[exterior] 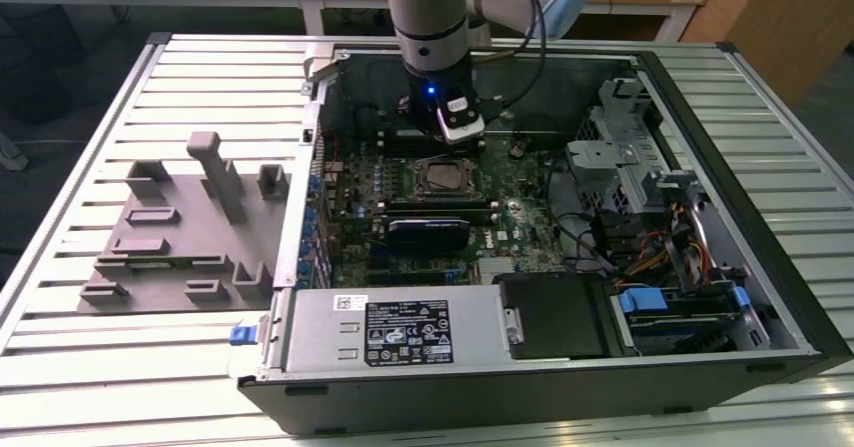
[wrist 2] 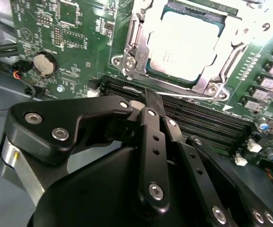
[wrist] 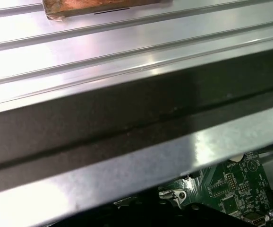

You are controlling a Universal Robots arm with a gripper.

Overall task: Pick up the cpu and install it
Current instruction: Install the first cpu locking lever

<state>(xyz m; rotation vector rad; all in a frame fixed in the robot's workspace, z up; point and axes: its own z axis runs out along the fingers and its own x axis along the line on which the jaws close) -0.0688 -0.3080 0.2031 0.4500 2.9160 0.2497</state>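
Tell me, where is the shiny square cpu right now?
The cpu sits in the metal socket frame on the green motherboard, near the middle of the open computer case in the exterior view, just beyond the black gripper in the second wrist view.

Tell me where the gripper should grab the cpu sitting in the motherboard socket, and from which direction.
Judging from its pose, come straight down from above and pinch two opposite side edges of the cpu. It lies flat in the socket frame with its metal top plate facing up, so there is nothing to grip from the side. The frame crowds its edges, so clearance looks tight.
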